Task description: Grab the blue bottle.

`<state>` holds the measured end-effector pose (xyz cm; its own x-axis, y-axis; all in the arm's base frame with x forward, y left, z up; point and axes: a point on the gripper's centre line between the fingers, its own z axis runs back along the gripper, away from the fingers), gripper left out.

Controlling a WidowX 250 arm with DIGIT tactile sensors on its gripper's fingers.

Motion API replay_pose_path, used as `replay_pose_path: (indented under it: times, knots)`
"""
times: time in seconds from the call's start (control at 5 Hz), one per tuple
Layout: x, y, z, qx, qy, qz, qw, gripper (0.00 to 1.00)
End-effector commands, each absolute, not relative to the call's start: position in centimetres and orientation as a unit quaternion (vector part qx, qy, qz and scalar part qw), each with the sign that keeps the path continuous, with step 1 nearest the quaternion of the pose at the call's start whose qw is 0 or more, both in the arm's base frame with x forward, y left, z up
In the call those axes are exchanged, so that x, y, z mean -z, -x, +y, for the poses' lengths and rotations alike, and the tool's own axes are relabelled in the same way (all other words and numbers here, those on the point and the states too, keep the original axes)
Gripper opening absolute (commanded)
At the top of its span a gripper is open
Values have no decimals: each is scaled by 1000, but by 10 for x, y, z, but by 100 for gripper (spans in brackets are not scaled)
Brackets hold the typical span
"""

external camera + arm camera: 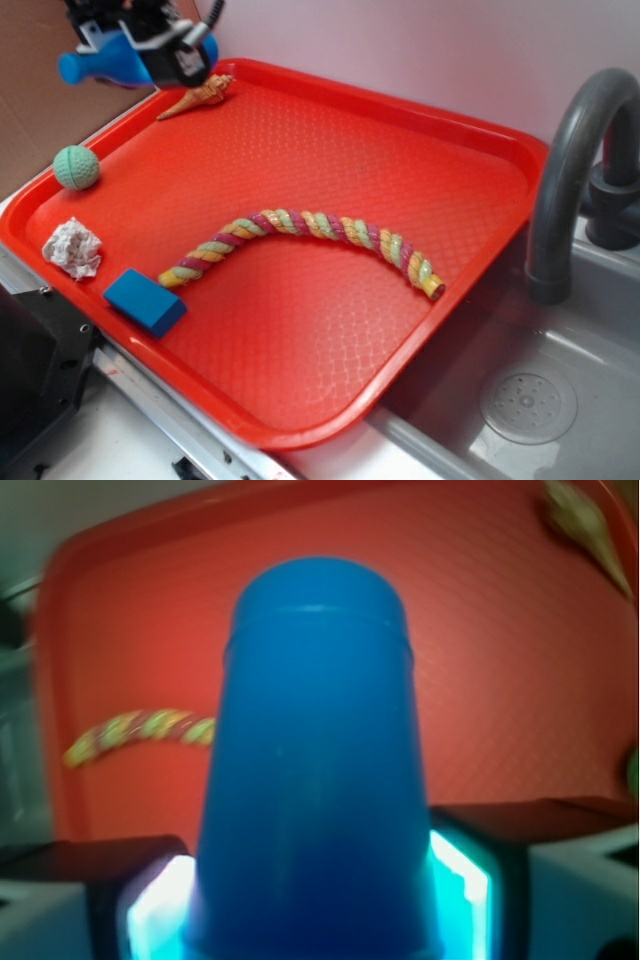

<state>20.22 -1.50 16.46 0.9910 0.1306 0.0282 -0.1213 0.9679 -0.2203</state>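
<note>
Gripper: the black and white robot gripper [150, 48] is at the far left of the exterior view, raised above the far left corner of the tray, and its fingers are closed on the small bright blue plastic bottle [105, 62].
Bottle: it lies roughly sideways in the grip, clear of the tray, with its narrow end pointing left; in the wrist view the same blue bottle [315, 770] fills the middle of the picture and sits between the two pads [460, 880], which press against its sides low in the frame.
Tray: the large red plastic tray with a textured floor and raised rim [300, 330] covers most of the scene, and the grey sink basin [520, 400] lies just beside it on the right.
Rope: a twisted, multicoloured rope toy in pink, green and yellow [300, 235] curves across the middle of the tray, from near left to right.
Block: a flat blue rectangular block [145, 302] lies near the tray's near left edge, just beside the rope's left end.
Paper: a crumpled white scrap [72, 247] lies left of the block, near the rim.
Ball: a small teal ball [76, 167] rests farther back along the left side.
Shell: a tan, cone-shaped spiral shell [198, 97] lies at the far left of the tray, just below the gripper.
Faucet: a dark grey curved faucet [575, 160] rises at the far right, over the sink.
</note>
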Motion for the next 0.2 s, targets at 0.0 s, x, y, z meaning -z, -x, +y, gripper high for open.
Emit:
replay_pose_path:
  times: [0.0]
  knots:
    - [-185, -206, 2, -118, 79, -73, 987, 0]
